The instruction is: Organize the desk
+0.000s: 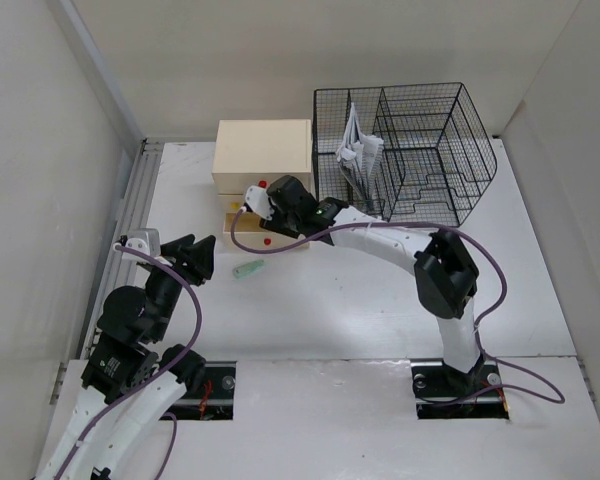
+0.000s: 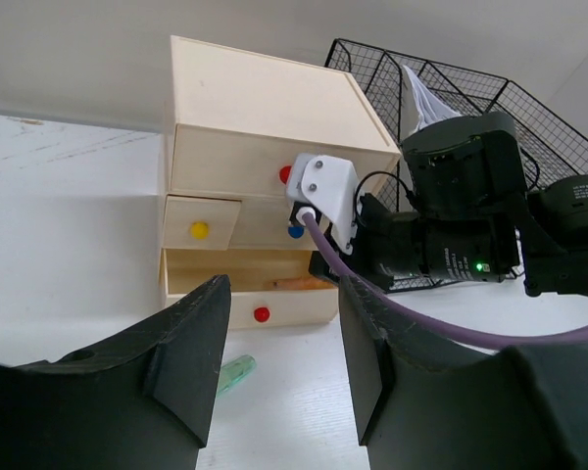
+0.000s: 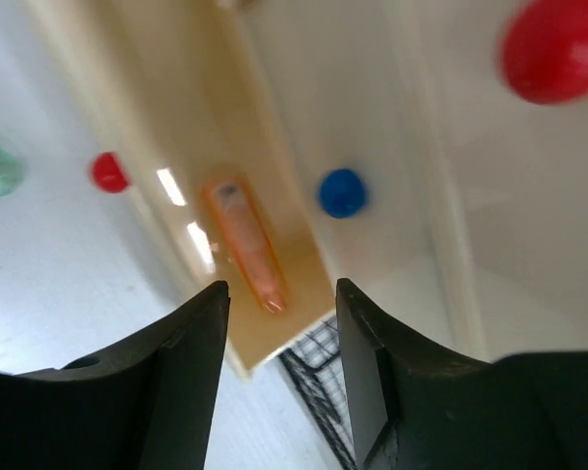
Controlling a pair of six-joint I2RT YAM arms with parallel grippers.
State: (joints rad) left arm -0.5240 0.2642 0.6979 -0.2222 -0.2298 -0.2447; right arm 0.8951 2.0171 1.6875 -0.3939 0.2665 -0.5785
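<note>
The white desk (image 1: 360, 300) holds a beige drawer box (image 1: 263, 155) whose bottom drawer (image 1: 280, 243) stands pulled out. An orange capped tube (image 3: 243, 240) lies inside the drawer and also shows in the left wrist view (image 2: 299, 284). A green capped tube (image 1: 248, 270) lies on the desk just in front of the drawer, and shows in the left wrist view (image 2: 235, 372). My right gripper (image 1: 270, 205) hovers over the open drawer, open and empty (image 3: 279, 323). My left gripper (image 1: 190, 255) is open and empty (image 2: 279, 362), left of the green tube and facing the box.
A black wire mesh organizer (image 1: 410, 150) with white papers (image 1: 358, 150) stands right of the box. A metal rail (image 1: 130, 215) runs along the desk's left edge. The box has red (image 2: 262, 314), yellow (image 2: 199, 229) and blue (image 3: 343, 193) knobs.
</note>
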